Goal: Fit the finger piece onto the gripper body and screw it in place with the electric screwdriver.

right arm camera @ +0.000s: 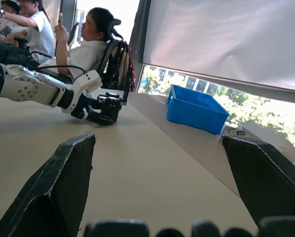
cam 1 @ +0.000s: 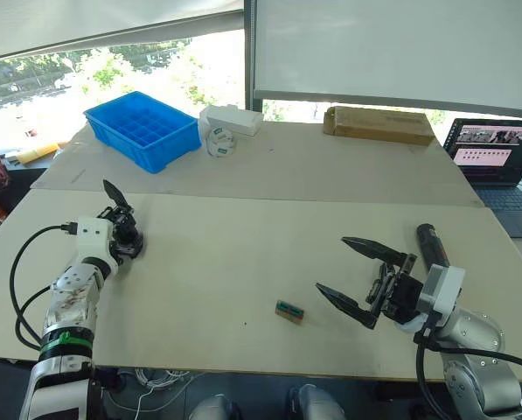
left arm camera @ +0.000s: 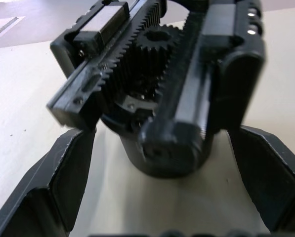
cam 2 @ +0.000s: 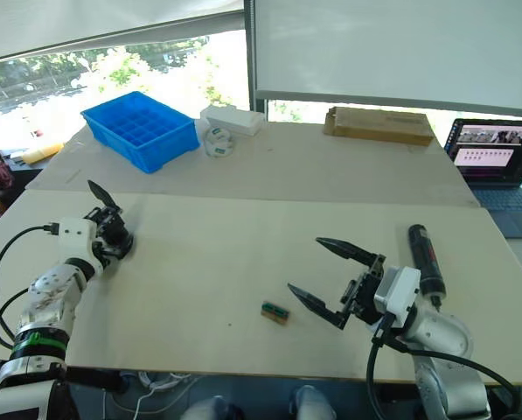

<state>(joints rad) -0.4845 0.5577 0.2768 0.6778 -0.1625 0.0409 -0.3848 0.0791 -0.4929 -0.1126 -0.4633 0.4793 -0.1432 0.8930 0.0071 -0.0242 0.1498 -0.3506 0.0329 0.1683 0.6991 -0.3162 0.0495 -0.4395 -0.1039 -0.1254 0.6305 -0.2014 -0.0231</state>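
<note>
The left end effector (cam 1: 121, 229) sits at about 9 o'clock on the table (cam 1: 243, 254), its fingers (left arm camera: 63, 182) spread on either side of the gripper body (left arm camera: 157, 98); they do not clamp it. The right end effector (cam 1: 358, 282) hovers at 4 o'clock, fingers wide apart and empty. The electric screwdriver (cam 2: 422, 254) lies just beside it, toward 3 o'clock. A small green-and-brown block (cam 1: 289, 311) rests near 6 o'clock. A blue tray (cam 1: 142, 129) stands at 11 o'clock.
</note>
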